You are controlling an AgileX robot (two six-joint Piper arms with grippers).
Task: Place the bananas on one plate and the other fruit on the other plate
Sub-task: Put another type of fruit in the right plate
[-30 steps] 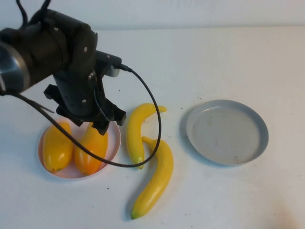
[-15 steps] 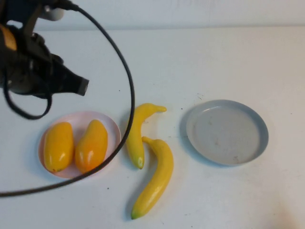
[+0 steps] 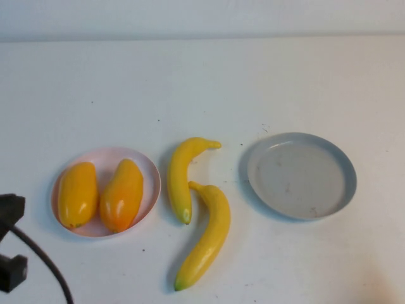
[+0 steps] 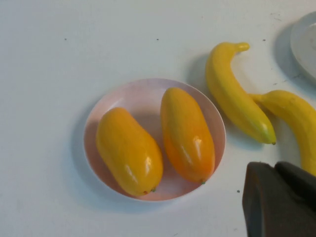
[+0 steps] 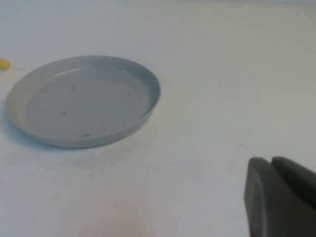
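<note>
Two plump yellow-orange fruits (image 3: 77, 194) (image 3: 121, 194) lie side by side on the pale pink plate (image 3: 107, 152) at the left; the one nearer the bananas is redder. Two bananas (image 3: 179, 177) (image 3: 207, 237) lie on the table between the plates, almost touching. The grey-blue plate (image 3: 301, 175) at the right holds nothing. In the left wrist view, my left gripper (image 4: 275, 165) is shut and empty, on the near side of the pink plate (image 4: 133, 96) and beside a banana (image 4: 296, 116). In the right wrist view, my right gripper (image 5: 271, 159) is shut and empty, apart from the grey-blue plate (image 5: 84, 98).
The table is white and bare around the plates. Only a piece of my left arm (image 3: 11, 272) and its cable show in the high view, at the near left corner. My right arm is out of the high view.
My left arm has pulled back from above the pink plate toward the near left, almost out of the high view. The fruits, bananas and plates have not moved.
</note>
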